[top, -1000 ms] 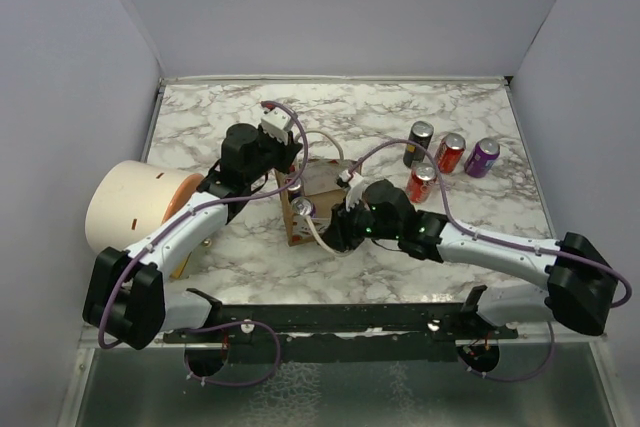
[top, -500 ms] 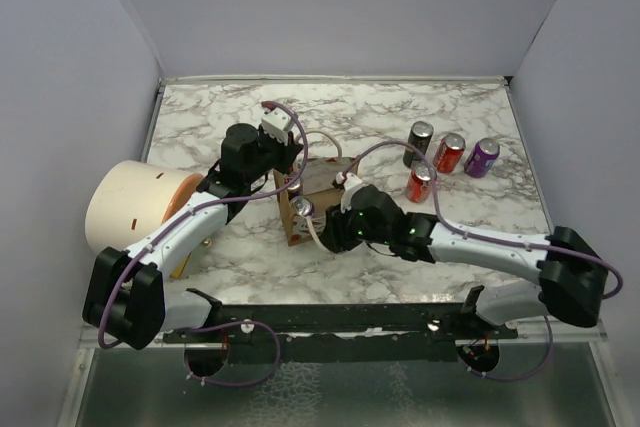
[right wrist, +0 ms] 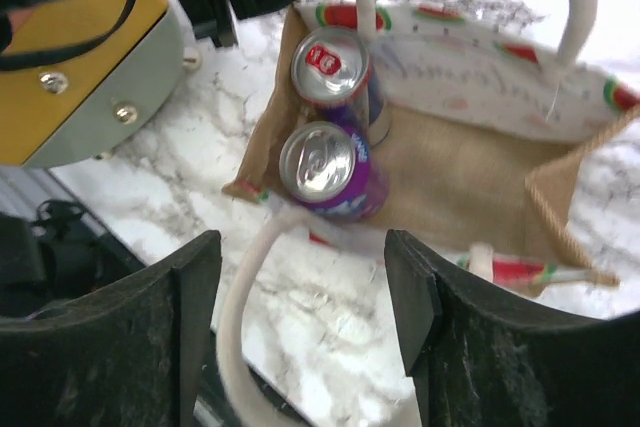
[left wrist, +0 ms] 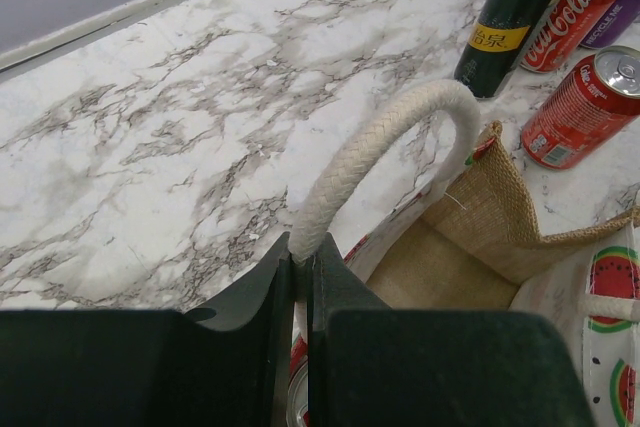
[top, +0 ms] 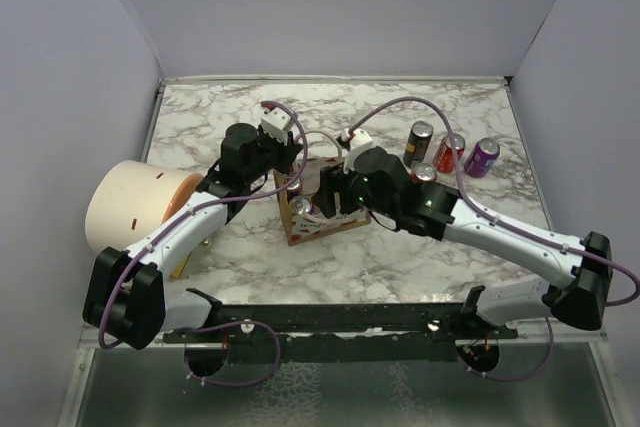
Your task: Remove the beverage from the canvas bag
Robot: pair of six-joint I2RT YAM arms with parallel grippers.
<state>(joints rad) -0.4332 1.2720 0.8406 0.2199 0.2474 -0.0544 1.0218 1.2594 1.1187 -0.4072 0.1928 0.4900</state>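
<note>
The brown canvas bag stands open mid-table, with watermelon-print trim. In the right wrist view the bag holds two cans upright: a purple can and a red-topped can. My left gripper is shut on the bag's white rope handle at the bag's left rim. My right gripper is open and empty, hovering above the bag's front edge, with the other white handle between its fingers. In the top view the right gripper is over the bag.
Several cans stand right of the bag: a dark can, a red can, a purple can and another red can. A large cream cylinder with an orange disc lies at the left.
My right arm has risen and swung back from the bag's front side to above the bag. The left gripper has kept its hold on the handle.
</note>
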